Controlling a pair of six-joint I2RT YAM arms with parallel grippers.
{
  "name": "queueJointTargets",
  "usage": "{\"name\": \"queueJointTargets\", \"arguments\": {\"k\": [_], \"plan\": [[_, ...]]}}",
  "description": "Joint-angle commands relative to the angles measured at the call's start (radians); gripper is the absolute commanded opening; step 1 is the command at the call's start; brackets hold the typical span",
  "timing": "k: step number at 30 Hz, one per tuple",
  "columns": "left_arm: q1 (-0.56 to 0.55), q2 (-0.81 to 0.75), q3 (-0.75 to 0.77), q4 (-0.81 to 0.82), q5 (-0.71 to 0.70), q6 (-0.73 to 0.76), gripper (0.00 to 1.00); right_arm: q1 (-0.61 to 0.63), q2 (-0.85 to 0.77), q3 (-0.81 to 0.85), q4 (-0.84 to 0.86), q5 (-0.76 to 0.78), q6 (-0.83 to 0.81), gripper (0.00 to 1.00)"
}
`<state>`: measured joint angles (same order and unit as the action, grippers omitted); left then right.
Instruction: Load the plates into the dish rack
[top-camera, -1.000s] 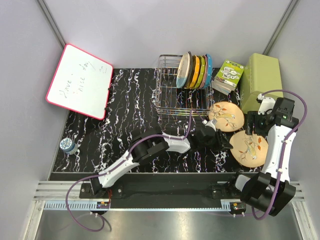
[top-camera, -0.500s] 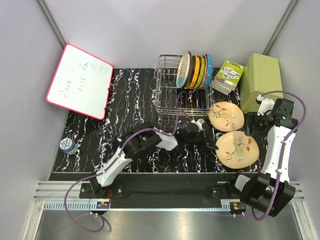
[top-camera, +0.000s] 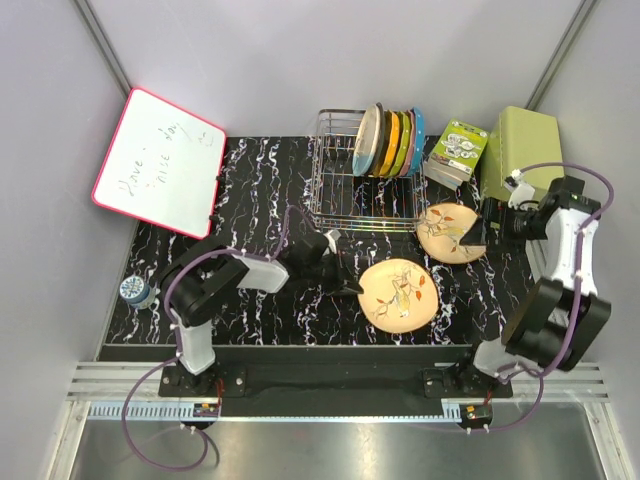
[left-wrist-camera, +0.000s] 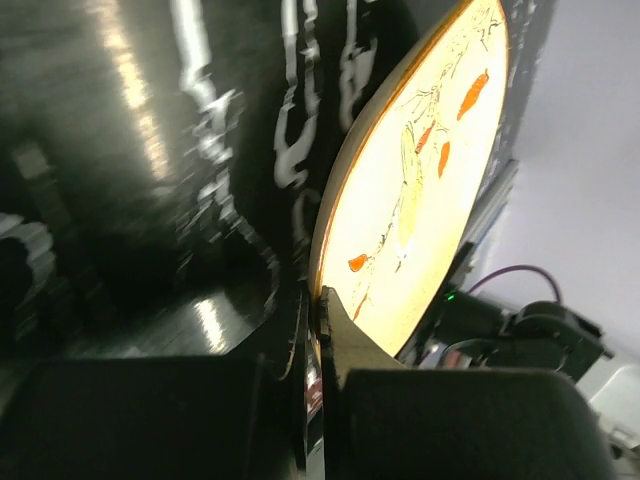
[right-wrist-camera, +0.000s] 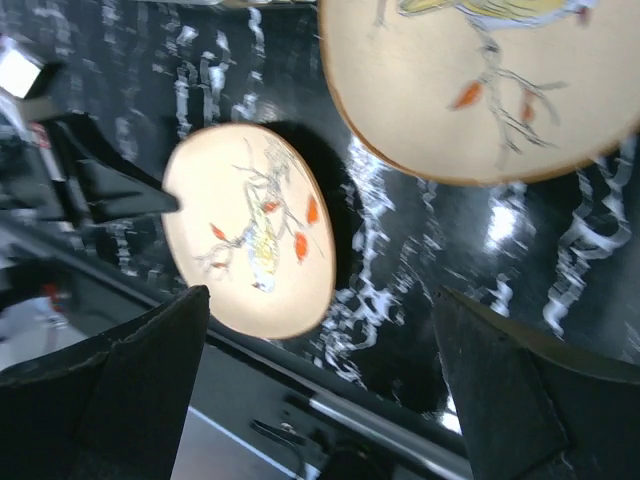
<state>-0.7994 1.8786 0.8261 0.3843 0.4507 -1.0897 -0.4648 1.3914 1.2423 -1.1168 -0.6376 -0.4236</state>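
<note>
Lower centre, top view: the left hand (top-camera: 350, 287) pinches the rim of a round peach-tan plate with brown leaf sprigs (top-camera: 400, 295) at the black marbled worktop (top-camera: 250, 200); whether it is lifted is unclear. A matching plate (top-camera: 452, 232) lies farther right, beside the right hand (top-camera: 492, 217), spread open and empty. The silver wire dish rack (top-camera: 345, 195) stands directly up-frame, left slots free.

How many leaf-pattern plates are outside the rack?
2. The near leaf plate has its rim in the left claw; the far leaf plate lies right of the dish rack.
</note>
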Motion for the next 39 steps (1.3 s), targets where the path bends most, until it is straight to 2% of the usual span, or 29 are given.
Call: {"name": "queueJointTargets", "arguments": {"k": [1,5,8,11,14,15,17,21,26,32,37,39], "plan": [[0.032,-0.088,-0.057,-0.033,0.043,0.126,0.00,0.020,0.125,0.039,-0.040,-0.275,0.078,1.00],[0.065,-0.098,-0.100,-0.061,0.042,0.180,0.00,0.101,0.175,-0.027,-0.031,-0.319,0.089,0.97],[0.083,-0.093,-0.122,-0.065,0.049,0.201,0.00,0.202,0.164,-0.067,0.047,-0.304,0.176,0.94],[0.092,-0.072,-0.128,-0.062,0.046,0.214,0.00,0.296,0.188,-0.092,0.124,-0.206,0.317,0.92],[0.095,-0.026,-0.099,-0.084,0.056,0.223,0.00,0.330,0.215,-0.110,0.179,-0.064,0.417,0.91],[0.097,-0.012,-0.076,-0.108,0.059,0.226,0.00,0.337,0.224,-0.113,0.193,0.067,0.472,0.90],[0.097,0.025,-0.064,-0.111,0.056,0.222,0.00,0.337,0.253,-0.116,0.204,0.140,0.496,0.89],[0.097,0.073,-0.039,-0.108,0.052,0.200,0.00,0.359,0.307,-0.129,0.238,0.160,0.428,0.88],[0.103,0.111,-0.039,-0.101,0.046,0.206,0.00,0.361,0.429,-0.106,0.180,0.067,0.347,0.84],[0.109,0.148,-0.015,-0.096,0.043,0.198,0.00,0.388,0.452,-0.106,0.155,-0.031,0.283,0.82],[0.111,0.181,0.030,-0.090,0.046,0.197,0.00,0.411,0.465,-0.103,0.100,-0.108,0.217,0.72],[0.111,0.194,0.051,-0.088,0.055,0.194,0.00,0.414,0.454,-0.099,0.084,-0.143,0.189,0.72]]}}
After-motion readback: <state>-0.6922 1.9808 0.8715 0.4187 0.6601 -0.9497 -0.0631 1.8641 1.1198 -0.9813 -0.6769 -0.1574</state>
